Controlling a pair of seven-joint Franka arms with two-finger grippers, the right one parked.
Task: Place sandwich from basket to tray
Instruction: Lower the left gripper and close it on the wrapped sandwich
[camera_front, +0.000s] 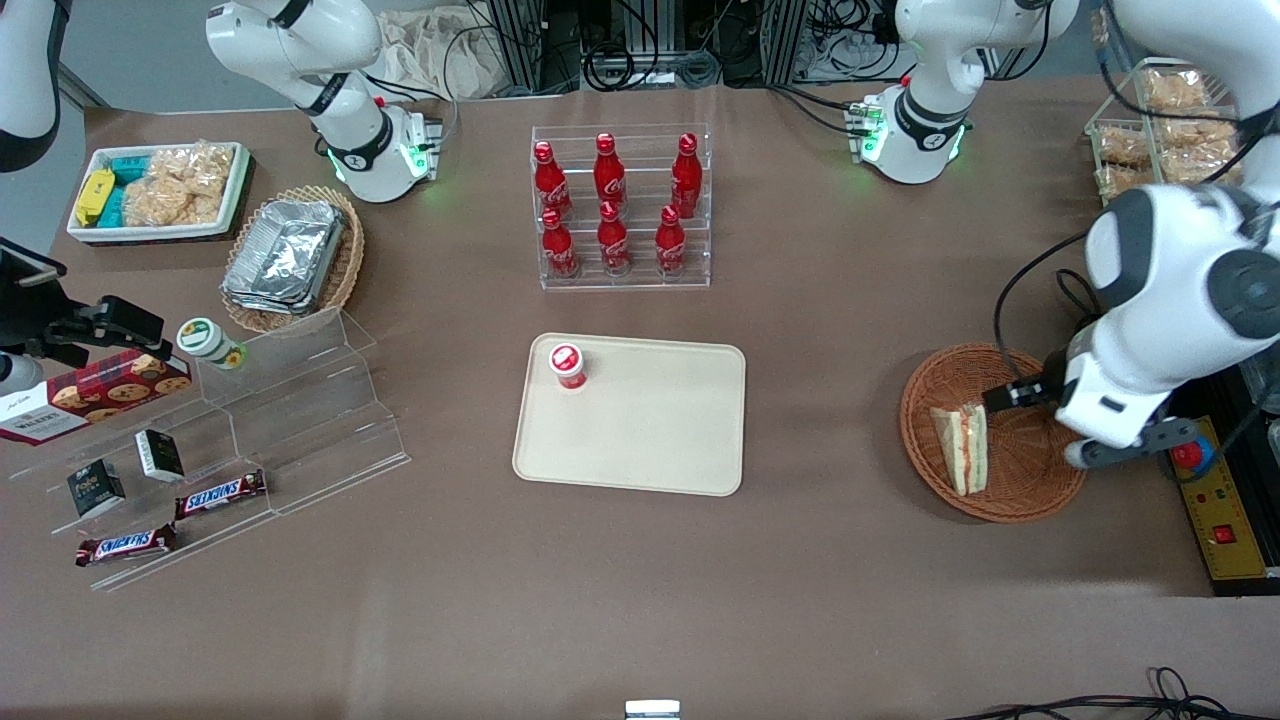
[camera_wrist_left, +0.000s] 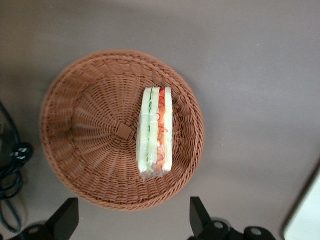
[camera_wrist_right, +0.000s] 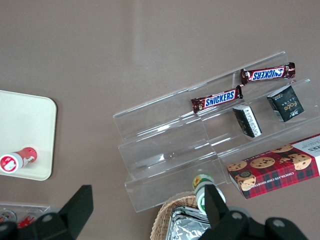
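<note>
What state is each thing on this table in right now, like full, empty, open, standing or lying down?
sandwich: standing on edge in the basket, not gripped.
basket: holds only the sandwich.
tray: bare except one small red-capped bottle, upright near a corner.
gripper: open, hovering above the basket.
cola bottles: six, upright in their clear rack.
Snickers bars: two, lying flat on the clear stepped stand.
foil containers: stacked in the tan basket.
</note>
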